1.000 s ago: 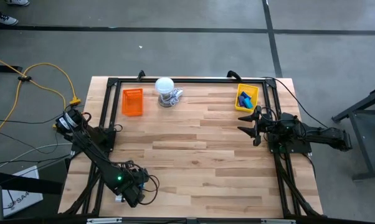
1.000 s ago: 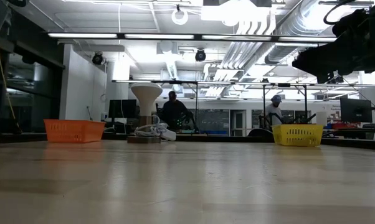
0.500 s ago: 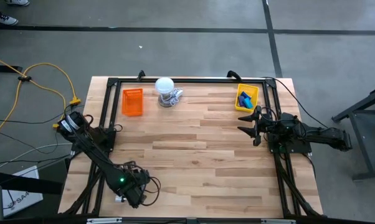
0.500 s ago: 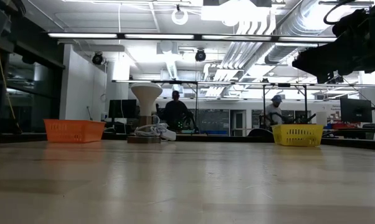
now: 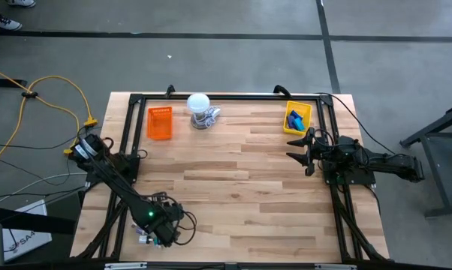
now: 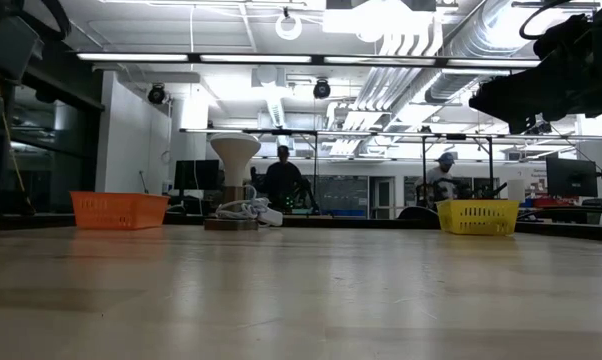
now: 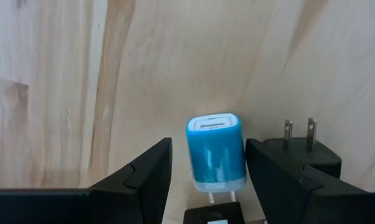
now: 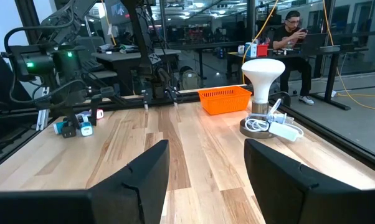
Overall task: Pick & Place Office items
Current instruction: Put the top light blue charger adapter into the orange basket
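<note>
My left gripper (image 5: 155, 231) is over the table's near-left corner, open. In its wrist view the left gripper (image 7: 208, 142) has one finger on each side of a blue charger block (image 7: 215, 151) lying flat on the wood. A black two-pronged plug (image 7: 299, 155) lies just outside one finger. More small pieces (image 8: 75, 127) sit beside that arm. My right gripper (image 5: 297, 146) hovers open near the yellow tray (image 5: 288, 128), which holds blue pieces (image 5: 295, 118). The right gripper (image 8: 206, 149) holds nothing.
An orange tray (image 5: 159, 122) and a white round-topped lamp with a coiled cable (image 5: 200, 110) stand at the far edge. A black frame rail (image 5: 226, 96) runs around the table. Bare wood (image 5: 233, 180) lies between the arms. People sit in the room behind.
My left arm has shifted slightly toward the table's right over the near-left pieces. The right arm has kept still.
</note>
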